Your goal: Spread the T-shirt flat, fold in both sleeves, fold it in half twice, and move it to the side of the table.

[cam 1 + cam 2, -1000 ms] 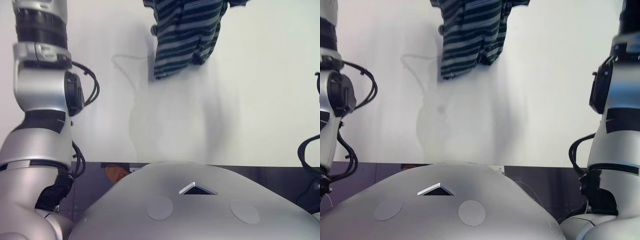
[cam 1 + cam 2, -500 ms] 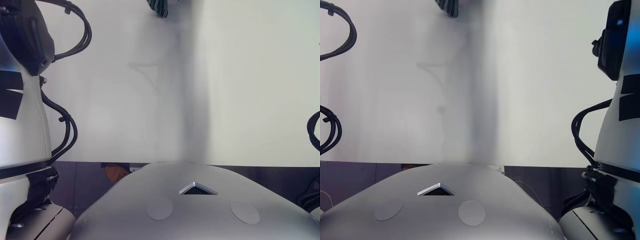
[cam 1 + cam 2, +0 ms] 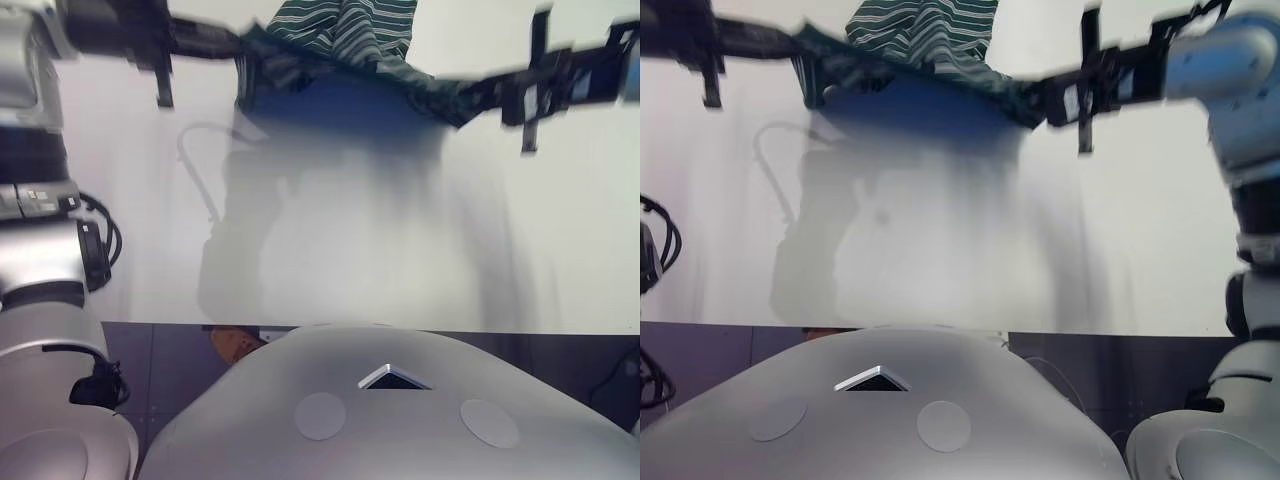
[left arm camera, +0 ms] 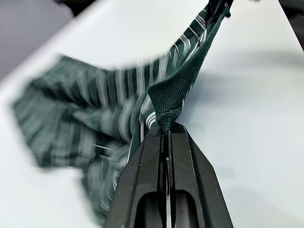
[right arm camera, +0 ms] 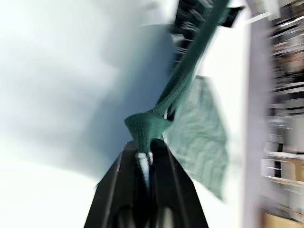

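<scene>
Between the two claws, the dark green, white-striped knit T-shirt [image 3: 340, 40] hangs stretched over the white table [image 3: 420, 250]. Left claw [image 4: 167, 132] is clamped on a ribbed collar edge; right claw [image 5: 144, 151] likewise pinches collar. Risk: both bites look shallow, so a sharp outward pull could slip the fabric free.

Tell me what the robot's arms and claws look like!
The left arm and right arm are chunky, shiny silver tubes with black bands at the joints. Thin black cables loop out beside them. The left claw and right claw are black, each made of two flat fingers that get narrower toward the tips.
</scene>
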`<control>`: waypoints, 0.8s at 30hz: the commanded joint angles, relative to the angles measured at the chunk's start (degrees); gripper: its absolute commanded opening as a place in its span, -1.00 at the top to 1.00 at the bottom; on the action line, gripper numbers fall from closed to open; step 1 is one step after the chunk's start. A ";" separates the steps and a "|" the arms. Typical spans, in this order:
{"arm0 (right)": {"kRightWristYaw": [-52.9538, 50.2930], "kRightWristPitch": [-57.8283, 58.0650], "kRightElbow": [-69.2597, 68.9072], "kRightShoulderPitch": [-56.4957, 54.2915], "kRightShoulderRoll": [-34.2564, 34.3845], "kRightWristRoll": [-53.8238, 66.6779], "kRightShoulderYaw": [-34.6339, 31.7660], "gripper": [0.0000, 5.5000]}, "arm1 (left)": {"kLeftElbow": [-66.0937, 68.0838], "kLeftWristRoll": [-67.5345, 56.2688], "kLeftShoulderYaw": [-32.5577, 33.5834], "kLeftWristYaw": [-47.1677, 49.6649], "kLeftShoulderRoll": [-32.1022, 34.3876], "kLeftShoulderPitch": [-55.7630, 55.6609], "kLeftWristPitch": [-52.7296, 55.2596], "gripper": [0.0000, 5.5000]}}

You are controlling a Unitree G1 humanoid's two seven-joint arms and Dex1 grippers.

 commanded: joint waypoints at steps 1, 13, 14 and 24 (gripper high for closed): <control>-5.75 16.13 -16.22 21.33 -4.87 -10.78 4.01 0.99 | -20.97 15.83 -10.62 11.54 9.12 24.73 -2.90 1.00; -7.43 44.40 -33.54 33.39 -2.31 -0.19 -7.56 0.52 | -31.94 7.79 -7.61 15.54 13.20 38.53 3.29 0.67; -6.19 46.11 -32.80 31.04 -0.67 5.78 -13.00 0.50 | -32.72 2.14 -3.20 14.28 12.39 36.08 5.61 0.67; -11.11 42.57 -10.84 14.23 9.88 7.71 -16.26 0.69 | -14.67 -6.59 0.67 19.72 6.18 16.99 8.57 0.51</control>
